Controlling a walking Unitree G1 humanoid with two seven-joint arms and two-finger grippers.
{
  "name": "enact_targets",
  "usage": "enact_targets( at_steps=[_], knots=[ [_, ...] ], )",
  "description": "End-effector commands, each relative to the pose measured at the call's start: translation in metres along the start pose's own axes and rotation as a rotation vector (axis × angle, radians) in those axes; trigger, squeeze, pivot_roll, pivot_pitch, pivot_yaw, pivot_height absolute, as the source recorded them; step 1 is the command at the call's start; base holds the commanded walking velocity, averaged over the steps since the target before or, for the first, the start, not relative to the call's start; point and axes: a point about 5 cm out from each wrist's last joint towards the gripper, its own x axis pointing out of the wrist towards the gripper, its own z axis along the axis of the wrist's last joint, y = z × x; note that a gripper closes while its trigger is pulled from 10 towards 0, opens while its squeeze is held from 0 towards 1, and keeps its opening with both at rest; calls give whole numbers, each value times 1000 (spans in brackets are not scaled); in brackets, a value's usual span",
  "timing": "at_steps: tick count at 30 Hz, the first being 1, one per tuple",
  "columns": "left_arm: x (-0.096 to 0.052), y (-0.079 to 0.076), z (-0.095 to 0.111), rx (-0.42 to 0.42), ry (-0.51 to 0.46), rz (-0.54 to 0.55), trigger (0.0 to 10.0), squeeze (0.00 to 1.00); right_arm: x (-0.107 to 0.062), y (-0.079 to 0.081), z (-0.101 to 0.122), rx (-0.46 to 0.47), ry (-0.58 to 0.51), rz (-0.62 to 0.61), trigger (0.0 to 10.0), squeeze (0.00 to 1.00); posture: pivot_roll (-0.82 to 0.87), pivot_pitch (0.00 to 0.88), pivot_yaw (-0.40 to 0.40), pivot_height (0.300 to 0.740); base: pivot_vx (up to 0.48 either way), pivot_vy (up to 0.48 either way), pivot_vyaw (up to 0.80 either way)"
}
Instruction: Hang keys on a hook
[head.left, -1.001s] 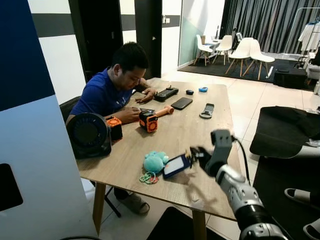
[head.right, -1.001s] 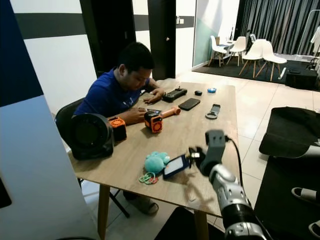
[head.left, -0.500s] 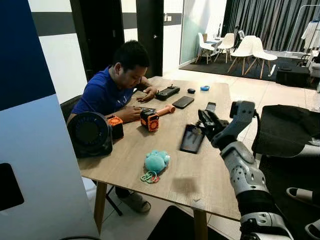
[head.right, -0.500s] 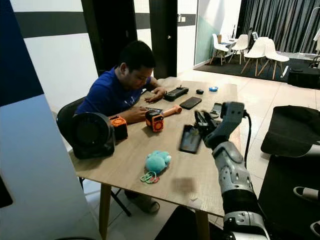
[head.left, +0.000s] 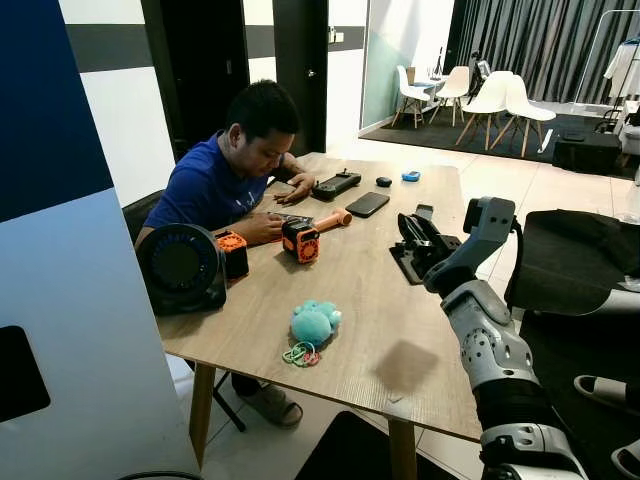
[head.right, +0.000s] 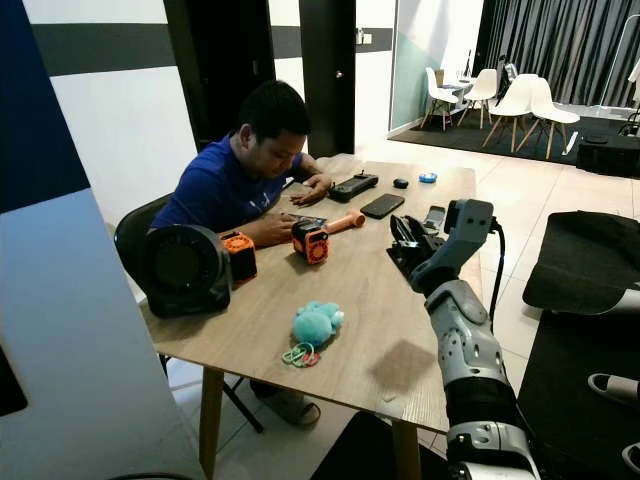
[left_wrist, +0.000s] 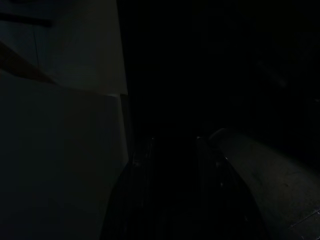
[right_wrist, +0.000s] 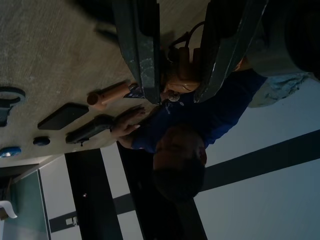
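A plush toy (head.left: 313, 323) lies on the table (head.left: 400, 345) right of the fan (head.left: 180, 268).

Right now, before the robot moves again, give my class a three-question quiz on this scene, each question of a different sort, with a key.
1. True or false: the teal plush toy lies on the wooden table.
2. The right gripper is: A) raised above the table; B) under the table; C) pressed flat on the table.
3. What colour is the seated person's shirt?
Key: 1 true; 2 A; 3 blue.
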Motion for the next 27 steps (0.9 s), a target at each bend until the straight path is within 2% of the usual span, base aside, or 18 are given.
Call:
enact_targets(
  at_steps=[1,3,4,7,9,10,12,16,20,27],
  knots=[
    [-3,4,-7,13,23,8,10000,0,0,2,2,15,-10,8,3137,0,63,6,32,740,0,0,0],
    [-3,4,-7,16,22,7,10000,0,-3,1,-6,-1,46,6,4157,0,61,4,32,740,0,0,0],
    [-3,4,-6,17,22,7,10000,0,-5,-1,-14,-33,108,3,6706,0,61,4,32,740,0,0,0],
    [-3,4,-6,17,22,7,10000,0,-5,-1,-14,-33,108,3,6706,0,61,4,32,740,0,0,0],
    [-3,3,-6,19,21,5,10000,0,-14,-5,-37,-81,246,-2,10000,0,59,4,31,740,0,0,0],
    [-3,3,-6,19,21,5,10000,0,-14,-5,-37,-81,246,-2,10000,0,59,4,31,740,0,0,0],
    [-2,2,-5,20,20,3,10000,0,-22,-7,-54,-104,329,-10,10000,0,62,5,30,740,0,0,0],
    [-2,2,-5,20,19,3,10000,0,-26,-7,-60,-108,352,-12,10000,0,63,8,31,740,0,0,0],
    [-3,1,-7,22,23,-1,10000,0,-41,-11,-83,-122,476,-34,10000,0,62,12,30,740,0,0,0],
    [-3,1,-7,24,22,-1,10000,0,-47,-7,-96,-139,530,-23,10000,0,62,14,30,740,0,0,0]
  ],
)
